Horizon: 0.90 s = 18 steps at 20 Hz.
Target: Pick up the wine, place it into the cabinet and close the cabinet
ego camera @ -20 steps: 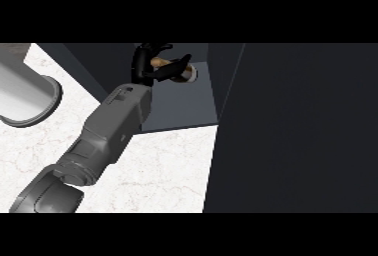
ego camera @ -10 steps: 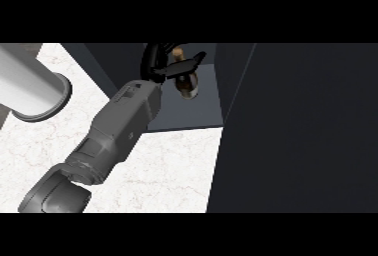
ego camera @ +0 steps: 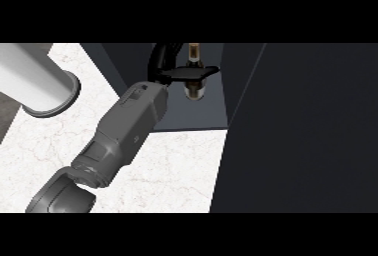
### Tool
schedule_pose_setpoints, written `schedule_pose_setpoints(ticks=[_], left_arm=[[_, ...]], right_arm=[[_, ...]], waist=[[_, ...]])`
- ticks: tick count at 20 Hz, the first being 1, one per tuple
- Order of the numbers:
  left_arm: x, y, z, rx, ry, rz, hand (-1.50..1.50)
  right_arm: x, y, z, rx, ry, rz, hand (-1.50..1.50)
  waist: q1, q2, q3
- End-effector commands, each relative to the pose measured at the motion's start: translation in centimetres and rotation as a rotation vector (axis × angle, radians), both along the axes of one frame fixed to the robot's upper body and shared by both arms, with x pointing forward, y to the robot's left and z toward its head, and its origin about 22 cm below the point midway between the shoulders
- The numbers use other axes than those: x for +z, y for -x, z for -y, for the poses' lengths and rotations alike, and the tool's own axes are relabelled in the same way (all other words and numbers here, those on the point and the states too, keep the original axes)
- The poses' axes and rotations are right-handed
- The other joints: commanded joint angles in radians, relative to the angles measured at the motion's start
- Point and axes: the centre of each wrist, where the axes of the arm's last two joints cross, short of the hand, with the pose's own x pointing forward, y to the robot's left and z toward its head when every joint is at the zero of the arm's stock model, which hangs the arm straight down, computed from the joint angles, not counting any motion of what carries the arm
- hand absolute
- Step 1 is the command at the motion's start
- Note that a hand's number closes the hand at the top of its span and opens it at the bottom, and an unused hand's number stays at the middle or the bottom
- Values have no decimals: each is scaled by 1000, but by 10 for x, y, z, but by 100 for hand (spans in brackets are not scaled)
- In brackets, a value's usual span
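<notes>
one hand [ego camera: 177, 70] shows, curled around the wine [ego camera: 194, 75] at upper centre, inside the open cabinet [ego camera: 199, 112]. placing step (door [ego camera: 303, 130] not yet shut); next, i judge, release and withdraw.

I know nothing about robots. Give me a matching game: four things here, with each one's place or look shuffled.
1. wine bottle
2. counter
3. pale cylinder
4. forearm

A. veined white marble
B. upper left corner
C. grey, reaching up from the lower left
D. held by the black left hand inside the cabinet

Pairs: 1-D, 2-A, 3-B, 4-C
</notes>
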Motion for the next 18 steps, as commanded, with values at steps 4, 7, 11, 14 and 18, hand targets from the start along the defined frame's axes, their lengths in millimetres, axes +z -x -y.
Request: schedule_pose_setpoints(ticks=[4, 7, 11, 14, 18], left_arm=[[-3, 7, 2, -90, 54, -11, -150], [-31, 21, -7, -116, 103, -24, -150], [-39, 34, -6, -141, 136, -29, -150], [-48, 49, -6, -163, 144, -21, -150], [-70, 77, -7, -164, 174, -74, -150]], right_arm=[[46, 30, 8, 11, -93, -17, -150], [40, 28, 5, 32, -73, -24, -150], [43, 25, 10, -4, -82, -25, -150], [33, 27, 4, 2, -100, -28, -150], [44, 28, 9, -9, -99, -20, -150]], waist=[[20, -16, 0], [10, -12, -1], [29, -17, 0], [42, -23, 1], [46, -24, 0]])
